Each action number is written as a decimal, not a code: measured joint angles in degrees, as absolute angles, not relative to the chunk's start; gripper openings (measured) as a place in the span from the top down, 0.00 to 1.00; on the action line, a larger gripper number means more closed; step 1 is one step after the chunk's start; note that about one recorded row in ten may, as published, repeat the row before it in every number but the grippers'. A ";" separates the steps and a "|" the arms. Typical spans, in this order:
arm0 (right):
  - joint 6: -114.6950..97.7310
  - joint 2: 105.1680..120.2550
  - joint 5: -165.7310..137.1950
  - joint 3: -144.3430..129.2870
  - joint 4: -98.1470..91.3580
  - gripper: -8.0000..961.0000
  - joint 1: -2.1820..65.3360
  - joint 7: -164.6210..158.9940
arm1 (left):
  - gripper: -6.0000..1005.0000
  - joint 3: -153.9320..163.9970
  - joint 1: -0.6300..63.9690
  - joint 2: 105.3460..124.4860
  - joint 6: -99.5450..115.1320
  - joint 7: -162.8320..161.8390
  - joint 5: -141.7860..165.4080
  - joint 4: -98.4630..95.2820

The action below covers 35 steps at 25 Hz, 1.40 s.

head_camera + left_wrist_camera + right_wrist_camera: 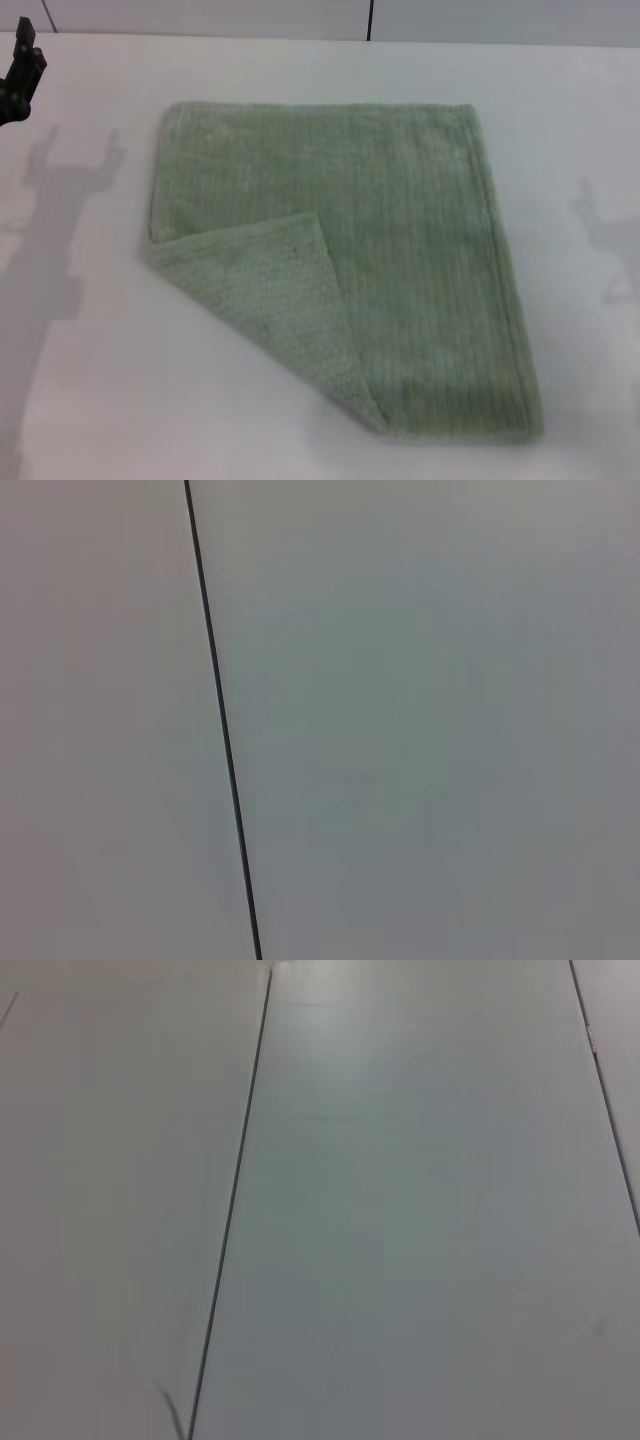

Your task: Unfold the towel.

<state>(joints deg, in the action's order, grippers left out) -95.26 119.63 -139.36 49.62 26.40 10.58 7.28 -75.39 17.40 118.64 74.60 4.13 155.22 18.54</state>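
- Left gripper: only robot part visible, at table's far-left corner.
- Black, blocky, angular housing w/ short upright prong on top.
- Matte finish, no markings discernible.

Tabletop: plain white, matte, filling nearly the whole head view. Soft grey shadows on its left side, a fainter one on its right. Wall panels: pale grey, along the far edge, divided by a dark vertical seam. Wrist views: pale grey panelled surfaces with thin dark seams. Light: even, diffuse.
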 joint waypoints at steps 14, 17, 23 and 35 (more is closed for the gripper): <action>-95.37 119.55 -139.30 47.82 26.10 0.20 10.46 7.00 | 0.19 -70.95 16.50 118.95 74.62 7.44 155.17 18.60; -94.21 119.38 -139.25 47.42 27.91 0.20 10.46 6.18 | 0.19 -69.98 16.20 118.91 74.37 7.79 154.98 18.86; -82.65 117.74 -139.60 48.05 38.35 0.20 9.44 5.22 | 0.19 -70.19 16.47 118.97 73.23 6.94 154.66 19.25; -8.40 110.05 -140.67 65.65 80.02 0.22 8.48 5.86 | 0.19 -70.65 16.72 118.53 60.50 5.41 152.50 26.83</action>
<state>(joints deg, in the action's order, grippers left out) -8.40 110.05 -140.67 65.65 80.02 8.48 5.86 -70.65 16.72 118.53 60.50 5.41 152.50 26.83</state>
